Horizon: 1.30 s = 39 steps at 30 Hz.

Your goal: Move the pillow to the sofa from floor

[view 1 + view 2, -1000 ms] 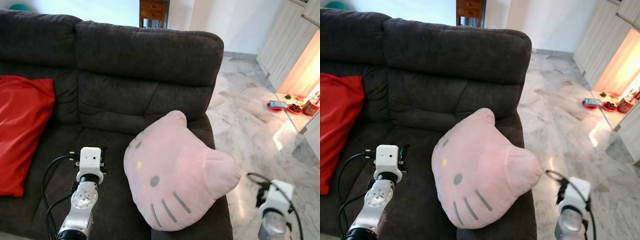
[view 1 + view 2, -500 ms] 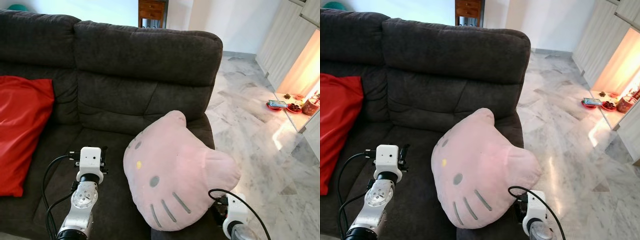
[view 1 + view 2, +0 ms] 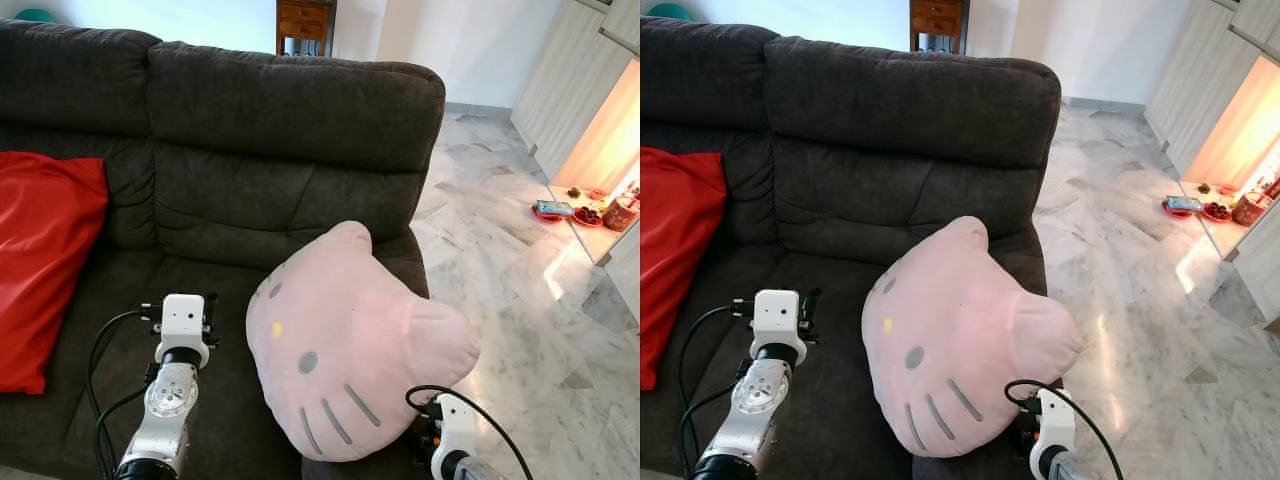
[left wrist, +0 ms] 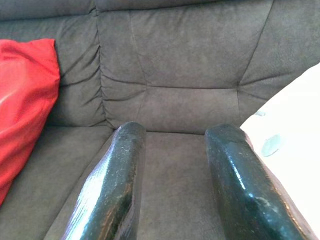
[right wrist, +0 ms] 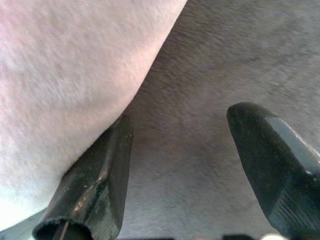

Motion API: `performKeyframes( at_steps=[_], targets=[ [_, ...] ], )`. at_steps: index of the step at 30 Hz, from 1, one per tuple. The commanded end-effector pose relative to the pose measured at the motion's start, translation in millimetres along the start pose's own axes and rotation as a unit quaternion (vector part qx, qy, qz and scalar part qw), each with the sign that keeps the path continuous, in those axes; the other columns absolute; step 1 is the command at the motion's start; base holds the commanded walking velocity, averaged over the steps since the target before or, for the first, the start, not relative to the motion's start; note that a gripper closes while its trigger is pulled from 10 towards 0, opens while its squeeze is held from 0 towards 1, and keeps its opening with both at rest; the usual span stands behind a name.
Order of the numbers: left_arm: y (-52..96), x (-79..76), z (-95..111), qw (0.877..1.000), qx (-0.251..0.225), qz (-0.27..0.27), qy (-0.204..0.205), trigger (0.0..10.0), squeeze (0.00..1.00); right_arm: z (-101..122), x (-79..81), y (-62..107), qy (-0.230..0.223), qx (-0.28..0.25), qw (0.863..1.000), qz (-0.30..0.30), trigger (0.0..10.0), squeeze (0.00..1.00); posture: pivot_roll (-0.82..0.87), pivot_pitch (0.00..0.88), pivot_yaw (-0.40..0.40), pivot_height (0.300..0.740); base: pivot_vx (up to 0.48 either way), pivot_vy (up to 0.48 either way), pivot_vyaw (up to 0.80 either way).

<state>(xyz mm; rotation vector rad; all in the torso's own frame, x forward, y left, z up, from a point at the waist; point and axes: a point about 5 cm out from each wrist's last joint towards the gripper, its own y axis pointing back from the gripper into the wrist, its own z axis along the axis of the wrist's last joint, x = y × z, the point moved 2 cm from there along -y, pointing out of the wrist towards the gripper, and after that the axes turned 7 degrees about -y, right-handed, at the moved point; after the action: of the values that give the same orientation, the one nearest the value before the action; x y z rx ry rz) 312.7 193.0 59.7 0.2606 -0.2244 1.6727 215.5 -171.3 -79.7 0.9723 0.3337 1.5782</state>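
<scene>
Two pillows sit on the dark grey sofa (image 3: 290,110). The one that matters is the pink cat-face pillow (image 3: 350,345). It is already off the floor. It rests on the seat at the sofa's right end and leans back toward the backrest, with its face turned up and out. One side of it hangs a little past the right end of the seat, so it could slip off if nobody pushes it in.

A red pillow (image 3: 45,260) leans against the backrest at the sofa's other end, well apart from the pink one.

The left gripper (image 4: 175,190) hovers over the bare seat just beside the pink pillow. Its two black fingers (image 4: 120,175) are spread apart and hold nothing. I think it waits there so it can steady the pillow if it tips.

The right gripper (image 5: 185,185) is down low at the front edge of the seat, under the pink pillow's lower side. Its fingers are apart too. One finger (image 5: 100,175) touches the soft pink cloth, and the other (image 5: 270,155) is over the grey seat. It is not squeezing the pillow. It looks like it is there to nudge the pillow up and back.

Beside the sofa's right end is a shiny marble floor (image 3: 520,290). I think the job is nearly done.
</scene>
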Motion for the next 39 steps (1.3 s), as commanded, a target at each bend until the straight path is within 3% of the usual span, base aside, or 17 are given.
performKeyframes(
  at_steps=[1, 9, 15, 19, 25, 28, 29, 32, 36, 39],
  targets=[
    [-1.7, -4.4, 0, 1.000, 0.003, -0.006, -0.002, 10.0, 0.00, 5, 2.8, 2.1, -0.010, -0.010, 0.999, 0.037, 10.0, 0.00, 0.04, 0.000, -0.096, 0.740, 0.000, 0.000, 0.00],
    [-2.1, -5.6, 0, 1.000, 0.003, -0.008, 0.000, 10.0, 0.00, -1, 8.0, 7.4, -0.002, 0.005, 0.995, 0.096, 10.0, 0.00, 0.03, 0.000, -0.096, 0.740, 0.000, 0.000, 0.00],
    [-2.7, -6.6, 0, 1.000, 0.004, -0.011, 0.001, 10.0, 0.00, -23, 14.0, 17.5, 0.027, 0.064, 0.985, 0.160, 10.0, 0.00, 0.03, 0.000, -0.094, 0.740, 0.000, 0.000, 0.00],
    [-3.1, -6.8, 1, 1.000, 0.003, -0.012, 0.001, 10.0, 0.00, -28, 26.5, 24.2, 0.026, 0.087, 0.975, 0.204, 10.0, 0.00, 0.03, 0.000, -0.094, 0.740, 0.000, 0.000, 0.00],
    [-3.4, -8.8, 1, 1.000, 0.002, -0.014, 0.002, 10.0, 0.00, -7, 53.3, 32.6, 0.046, 0.080, 0.969, 0.228, 10.0, 0.00, 0.03, 0.000, -0.092, 0.740, 0.000, 0.000, 0.00],
    [-3.1, -9.7, 1, 1.000, 0.002, -0.016, 0.002, 10.0, 0.00, 7, 50.3, 31.2, 0.081, 0.062, 0.984, 0.148, 10.0, 0.00, 0.03, 0.000, -0.094, 0.740, 0.000, 0.000, 0.00],
    [-3.0, -9.6, 1, 1.000, 0.002, -0.015, 0.002, 10.0, 0.00, 19, 44.6, 28.9, 0.073, 0.030, 0.994, 0.081, 10.0, 0.00, 0.03, 0.000, -0.094, 0.740, 0.000, 0.000, 0.00],
    [-2.9, -8.9, 2, 1.000, 0.001, -0.014, 0.000, 10.0, 0.00, 47, 33.0, 28.8, 0.052, -0.032, 0.998, -0.020, 10.0, 0.00, 0.04, 0.000, -0.094, 0.740, 0.000, 0.000, 0.00],
    [-2.8, -8.9, 2, 1.000, 0.000, -0.016, -0.002, 10.0, 0.00, 58, 16.2, 41.4, 0.040, -0.041, 0.998, -0.040, 10.0, 0.00, 0.03, 0.000, -0.093, 0.740, 0.000, 0.000, 0.00],
    [-2.9, -9.5, 2, 1.000, -0.001, -0.019, -0.004, 10.0, 0.00, 59, 21.7, 45.8, 0.017, -0.038, 0.999, -0.026, 10.0, 0.00, 0.03, 0.000, -0.093, 0.740, 0.000, 0.000, 0.00]
  ],
)
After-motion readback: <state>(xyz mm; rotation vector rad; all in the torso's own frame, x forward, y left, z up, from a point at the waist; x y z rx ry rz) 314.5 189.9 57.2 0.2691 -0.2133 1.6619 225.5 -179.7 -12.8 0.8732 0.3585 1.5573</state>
